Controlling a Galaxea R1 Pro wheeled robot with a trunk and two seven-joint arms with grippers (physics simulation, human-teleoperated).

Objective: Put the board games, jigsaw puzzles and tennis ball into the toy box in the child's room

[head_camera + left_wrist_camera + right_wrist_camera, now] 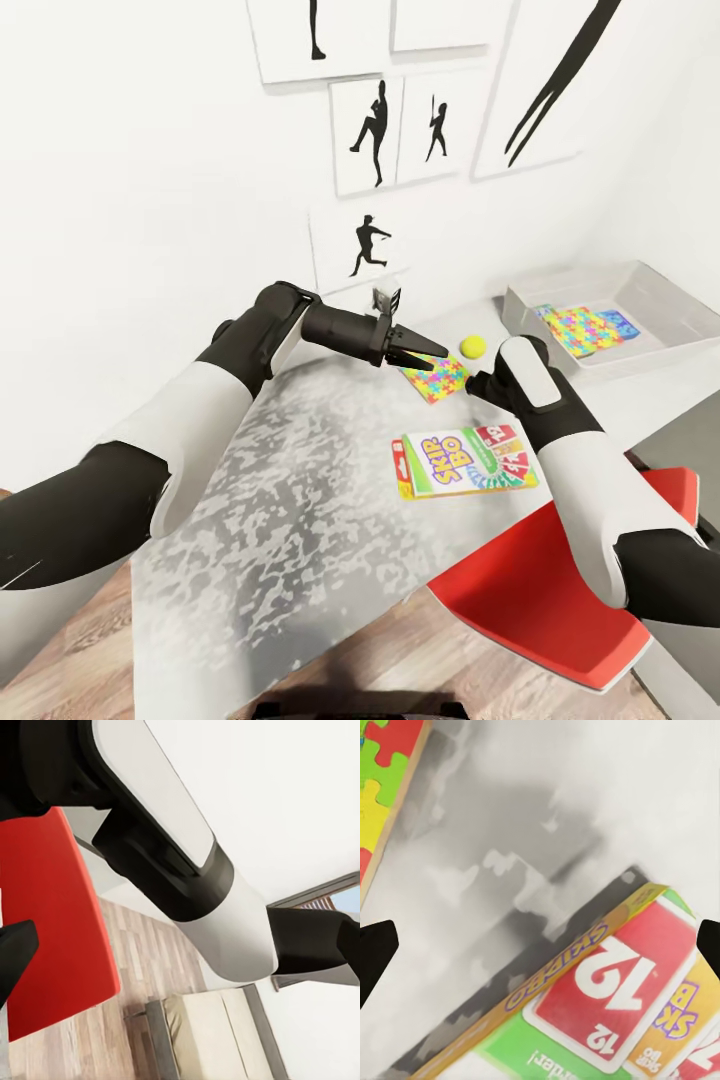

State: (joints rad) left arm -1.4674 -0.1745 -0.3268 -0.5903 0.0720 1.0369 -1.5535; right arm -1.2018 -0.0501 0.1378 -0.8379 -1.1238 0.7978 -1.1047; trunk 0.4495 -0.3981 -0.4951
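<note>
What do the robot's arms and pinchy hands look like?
Both arms have smooth white shells joined by chunky black joints. The left arm ends in a dark cylinder wrist and a black left gripper with two pointed fingers. The right arm looks alike.

Lighting: bright, even, diffuse; source cannot be told. Shadows: soft, one beside the SKIP-BO box [607,1020] below the right gripper [540,952]. Focus: close-ups soft, blurred.

Toy box [680,330] right of tennis ball [473,346] on table [300,480].
</note>
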